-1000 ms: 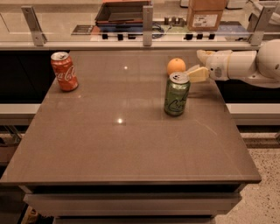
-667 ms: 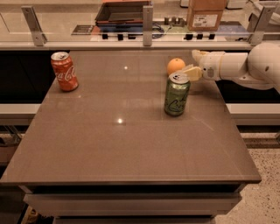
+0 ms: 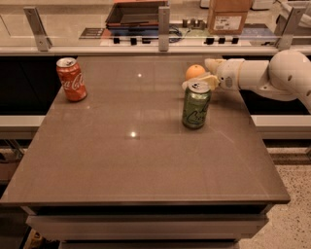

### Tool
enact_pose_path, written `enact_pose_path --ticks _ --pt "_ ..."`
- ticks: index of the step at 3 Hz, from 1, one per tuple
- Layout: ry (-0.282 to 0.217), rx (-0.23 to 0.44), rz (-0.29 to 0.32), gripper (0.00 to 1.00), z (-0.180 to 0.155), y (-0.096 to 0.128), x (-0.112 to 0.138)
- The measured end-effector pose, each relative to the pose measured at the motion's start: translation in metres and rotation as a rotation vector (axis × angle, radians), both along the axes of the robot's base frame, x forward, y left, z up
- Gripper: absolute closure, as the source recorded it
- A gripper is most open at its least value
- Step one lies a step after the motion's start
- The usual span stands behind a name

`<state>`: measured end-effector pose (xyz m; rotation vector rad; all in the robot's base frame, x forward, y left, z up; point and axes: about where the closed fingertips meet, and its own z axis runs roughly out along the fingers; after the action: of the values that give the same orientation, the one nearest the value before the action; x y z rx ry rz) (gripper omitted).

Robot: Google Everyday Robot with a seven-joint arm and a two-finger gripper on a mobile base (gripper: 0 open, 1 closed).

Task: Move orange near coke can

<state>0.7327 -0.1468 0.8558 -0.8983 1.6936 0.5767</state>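
The orange point(image 3: 194, 71) sits on the table at the back right, just behind a green can point(image 3: 196, 104). The red coke can point(image 3: 71, 79) stands upright at the back left of the table, far from the orange. My gripper point(image 3: 204, 73) reaches in from the right on a white arm point(image 3: 272, 75). It is open, with one pale finger behind the orange and the other point(image 3: 199, 81) in front of it, just above the green can's top. The orange rests on the table between them.
The brown table point(image 3: 146, 160) has its right edge under my arm. A rail with metal posts point(image 3: 163, 22) runs along the back. A cardboard box point(image 3: 228, 17) and a dark tray point(image 3: 136, 13) lie on the counter beyond it.
My gripper has moved left, from beside the orange to around it. The orange and both cans have not moved.
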Motion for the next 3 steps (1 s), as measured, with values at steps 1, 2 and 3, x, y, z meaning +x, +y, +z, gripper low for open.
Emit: enact_pose_path --ticks 1,2,3 --pt "0.001 0.001 0.004 0.39 -0.0008 0.0031 0.0003" --pt "0.002 0.002 0.009 0.61 -0.0016 0.0059 0.0006" --pt "0.004 0.003 0.013 0.85 -0.0024 0.0090 0.0009"
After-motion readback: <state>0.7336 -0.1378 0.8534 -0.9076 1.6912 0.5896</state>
